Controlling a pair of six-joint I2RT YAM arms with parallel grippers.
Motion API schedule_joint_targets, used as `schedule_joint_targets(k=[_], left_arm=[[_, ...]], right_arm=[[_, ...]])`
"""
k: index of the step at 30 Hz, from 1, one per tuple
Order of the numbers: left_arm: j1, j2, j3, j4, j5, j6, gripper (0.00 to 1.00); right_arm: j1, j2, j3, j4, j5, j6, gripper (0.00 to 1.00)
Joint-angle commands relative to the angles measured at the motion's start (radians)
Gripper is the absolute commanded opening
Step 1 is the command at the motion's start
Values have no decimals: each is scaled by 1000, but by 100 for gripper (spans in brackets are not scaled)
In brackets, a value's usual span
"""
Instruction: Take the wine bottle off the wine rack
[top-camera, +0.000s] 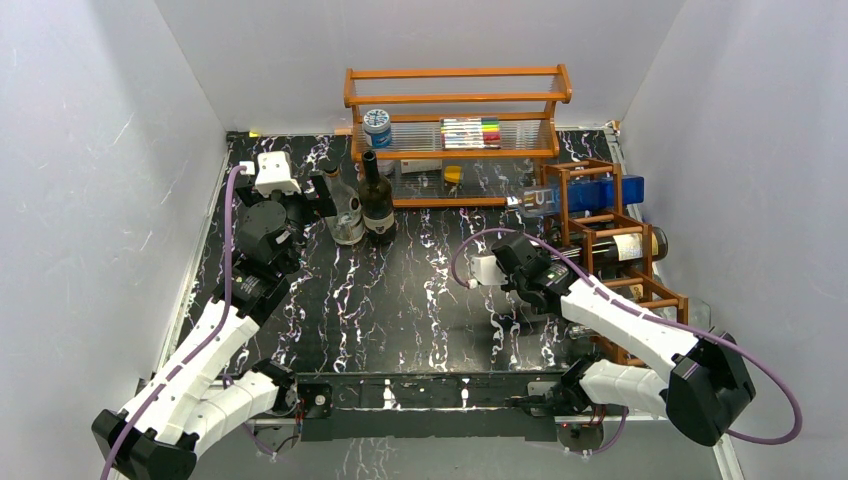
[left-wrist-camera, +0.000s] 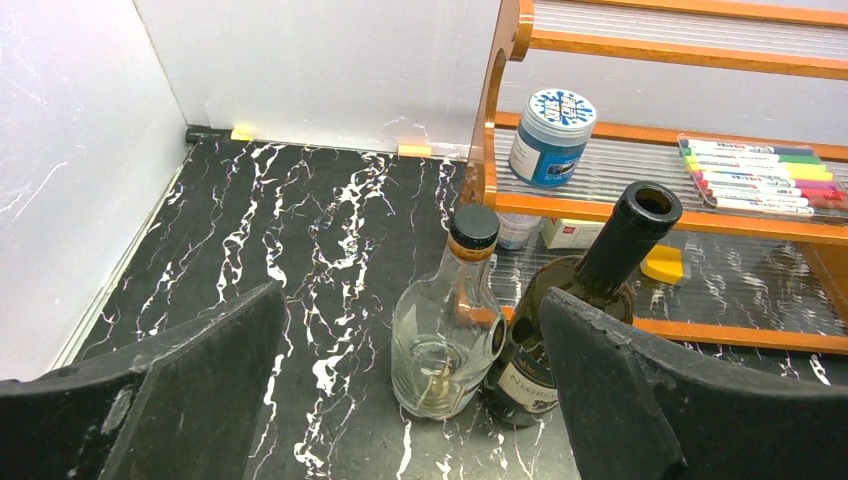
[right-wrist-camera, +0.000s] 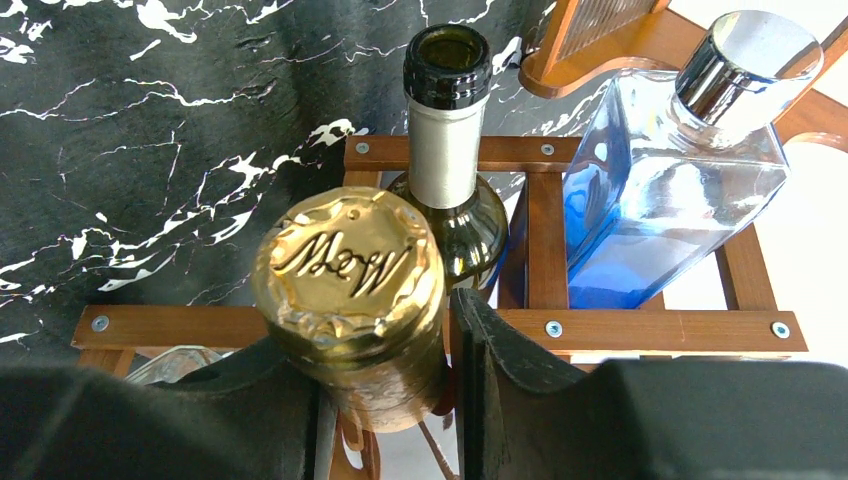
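The wine rack (right-wrist-camera: 640, 330) is a reddish-brown wooden lattice; in the top view it stands at the table's right side (top-camera: 662, 296). A wine bottle with a gold foil cap (right-wrist-camera: 350, 275) lies in one of its cells, neck pointing at the right wrist camera. My right gripper (right-wrist-camera: 385, 345) is shut on that neck just behind the cap, a black finger (right-wrist-camera: 520, 370) pressed on each side; from above it sits at the rack's left face (top-camera: 558, 268). My left gripper (left-wrist-camera: 415, 330) stands wide open at the far left (top-camera: 318, 195), holding nothing.
In the rack, an open dark bottle with a white neck wrap (right-wrist-camera: 446, 120) and a blue glass bottle with a chrome cap (right-wrist-camera: 680, 170) lie beside the held one. A clear bottle (left-wrist-camera: 450, 320) and a dark bottle (left-wrist-camera: 590, 290) stand before the orange shelf (top-camera: 455, 100), which holds a jar (left-wrist-camera: 551, 135) and markers (left-wrist-camera: 760, 172).
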Motion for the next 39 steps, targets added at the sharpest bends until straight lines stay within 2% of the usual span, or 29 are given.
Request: schedule_joint_targets(k=[1,3,7,9,21,33,39], left_arm=[[5,-13,24,18,-9,-3,98],[5,-13,23,18,-8,-3,98],[5,-12,23,18,-5,-5,98],[5,-11,23,18,-3,-7,98],[6,-12,23,18,-3,-6,98],[5,-7,24,16,1,-10,98],[5,-7,24,14,-1,-9,98]], right_arm=[[-3,-38,0,26,-4,-16,24],[-3,-45,-1,26,-8,-17,16],[7,-47,3,10,4,-16,11],[19,-45,9,11,12,-9,0],[121,14,119,-58,73,117,0],[296,84,194,-124,137,321,0],[355,116,206,-115,187,359,0]])
